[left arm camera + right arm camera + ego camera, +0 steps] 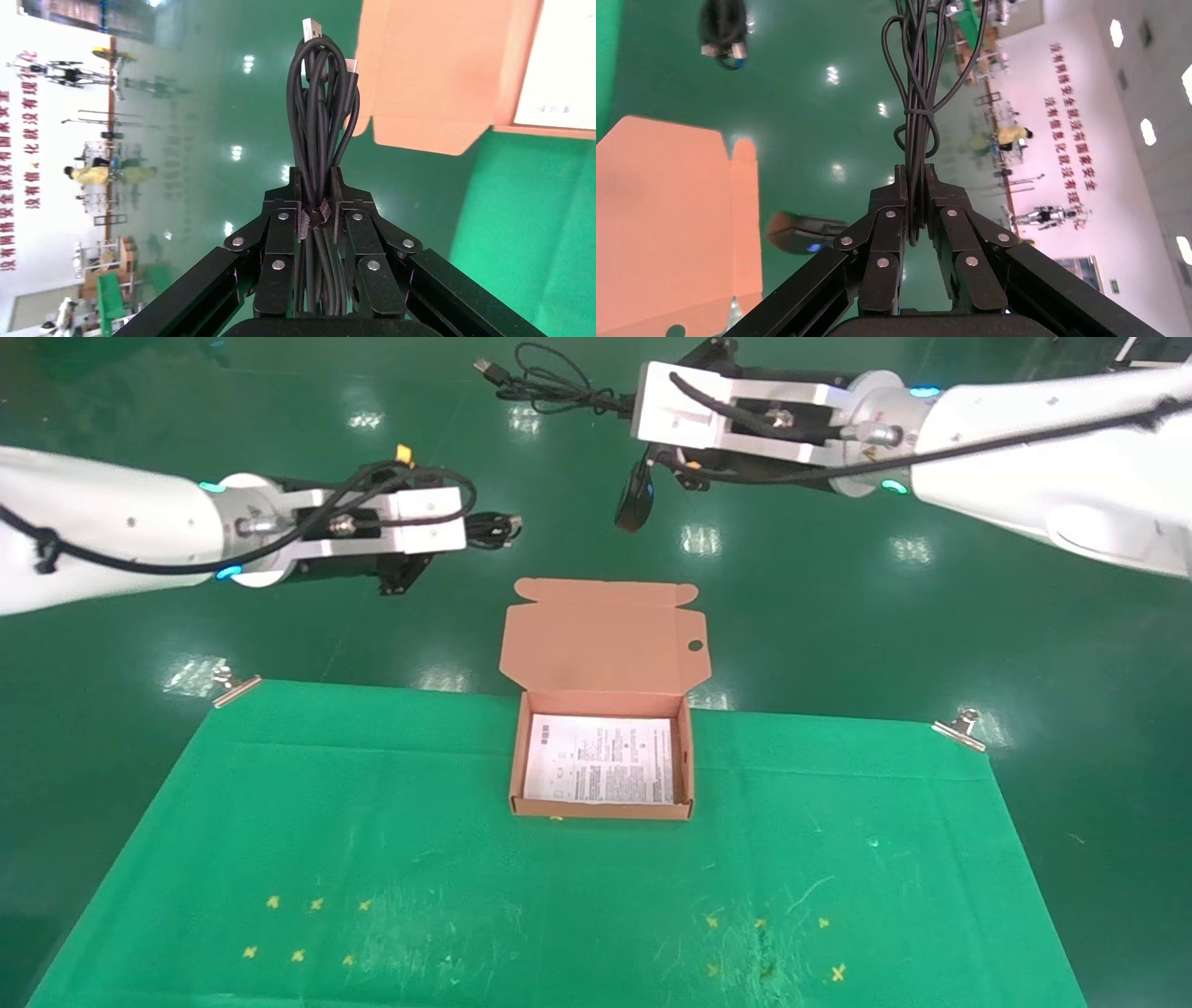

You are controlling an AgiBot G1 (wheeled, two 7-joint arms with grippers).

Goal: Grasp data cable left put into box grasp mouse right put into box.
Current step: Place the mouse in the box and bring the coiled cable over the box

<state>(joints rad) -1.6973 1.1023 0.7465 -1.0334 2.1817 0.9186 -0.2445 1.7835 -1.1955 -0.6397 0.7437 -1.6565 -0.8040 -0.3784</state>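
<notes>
My left gripper [468, 530] [314, 181] hangs in the air left of and beyond the box, shut on the black data cable [494, 530] [320, 105]. Its silver USB plug [311, 29] points away from the jaws. My right gripper [628, 404] [915, 175] is raised high beyond the box, shut on the mouse's bundled thin cord [549, 385] [921, 91]. The black mouse [635, 503] [800, 235] dangles below that gripper, its wheel glowing blue. The orange-brown box [602, 810] sits open at the cloth's far edge, lid flap [605, 637] [436, 70] [666, 210] laid back, with a white printed sheet inside.
A green cloth [372, 859] covers the table, held by metal clips [233, 684] [961, 727] at the far corners. Small yellow crosses [317, 904] mark it near the front on both sides. Shiny green floor lies beyond the table.
</notes>
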